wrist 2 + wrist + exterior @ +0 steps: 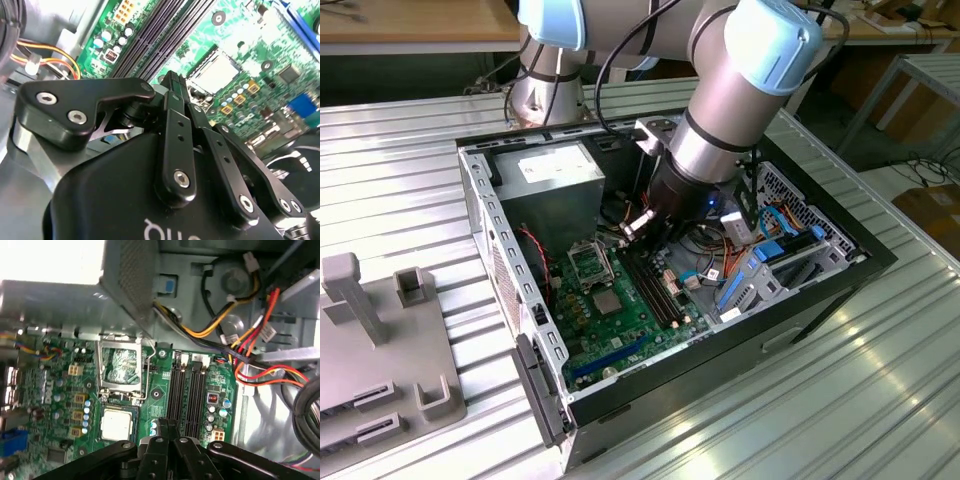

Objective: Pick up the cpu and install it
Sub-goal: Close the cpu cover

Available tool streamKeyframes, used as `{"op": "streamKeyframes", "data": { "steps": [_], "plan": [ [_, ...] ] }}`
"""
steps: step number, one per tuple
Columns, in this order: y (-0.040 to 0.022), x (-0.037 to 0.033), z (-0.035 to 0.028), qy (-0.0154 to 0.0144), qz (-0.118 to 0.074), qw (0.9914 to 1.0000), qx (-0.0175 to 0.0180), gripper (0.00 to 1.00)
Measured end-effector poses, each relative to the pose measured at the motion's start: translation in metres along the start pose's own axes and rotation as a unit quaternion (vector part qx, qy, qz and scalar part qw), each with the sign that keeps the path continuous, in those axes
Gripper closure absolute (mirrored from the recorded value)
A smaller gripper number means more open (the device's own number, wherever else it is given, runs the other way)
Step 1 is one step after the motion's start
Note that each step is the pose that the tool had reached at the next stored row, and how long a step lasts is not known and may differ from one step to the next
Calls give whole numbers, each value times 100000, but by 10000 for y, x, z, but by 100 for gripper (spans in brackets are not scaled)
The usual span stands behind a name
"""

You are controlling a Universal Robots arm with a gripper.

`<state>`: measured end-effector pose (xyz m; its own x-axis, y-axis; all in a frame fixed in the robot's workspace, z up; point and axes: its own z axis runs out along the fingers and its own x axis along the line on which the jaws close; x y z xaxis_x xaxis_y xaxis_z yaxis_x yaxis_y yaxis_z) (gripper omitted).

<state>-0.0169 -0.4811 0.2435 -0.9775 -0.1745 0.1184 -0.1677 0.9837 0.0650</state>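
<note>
The cpu (117,424) is a small silvery-grey square with a tan edge. It lies flat in the motherboard's square socket, beside the metal frame (119,365), which is swung open. It also shows in the second wrist view as the cpu (216,70) and in the exterior view as the cpu (608,301). My gripper (168,424) hangs above the black memory slots (186,390), to the exterior view's right of the cpu and apart from it. The fingers (172,85) are shut together with nothing between them. In the exterior view the gripper (650,235) sits low inside the open case.
The green motherboard (620,335) lies in an open black computer case (820,290). A grey power supply (552,168) stands at the back. Bundled coloured cables (250,340) and blue drive brackets (760,270) crowd the exterior view's right side. A grey fixture (380,340) sits at the exterior view's left.
</note>
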Motion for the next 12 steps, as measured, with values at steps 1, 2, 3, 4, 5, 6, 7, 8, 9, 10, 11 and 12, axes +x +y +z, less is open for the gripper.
{"op": "streamKeyframes", "data": {
  "steps": [1, 2, 3, 4, 5, 6, 7, 8, 9, 10, 11, 12],
  "plan": [
    [0, 0, 2, 59, -855, 99996, 104, 89],
    [0, -1, 5, 120, -1804, 99983, 214, 89],
    [-1, -1, 7, 180, -2719, 99962, 316, 89],
    [0, -3, 9, 274, -4074, 99915, 481, 89],
    [8, -7, 10, 295, -4443, 99899, 530, 89],
    [12, -8, 11, 297, -4518, 99896, 538, 89],
    [12, -8, 11, 298, -4545, 99895, 543, 89],
    [12, -7, 11, 302, -4539, 99895, 543, 89],
    [12, -7, 10, 304, -4538, 99895, 549, 89],
    [13, -8, 10, 301, -4541, 99895, 545, 89],
    [13, -8, 10, 300, -4541, 99895, 544, 89],
    [13, -8, 10, 301, -4543, 99895, 545, 89]
  ]
}}
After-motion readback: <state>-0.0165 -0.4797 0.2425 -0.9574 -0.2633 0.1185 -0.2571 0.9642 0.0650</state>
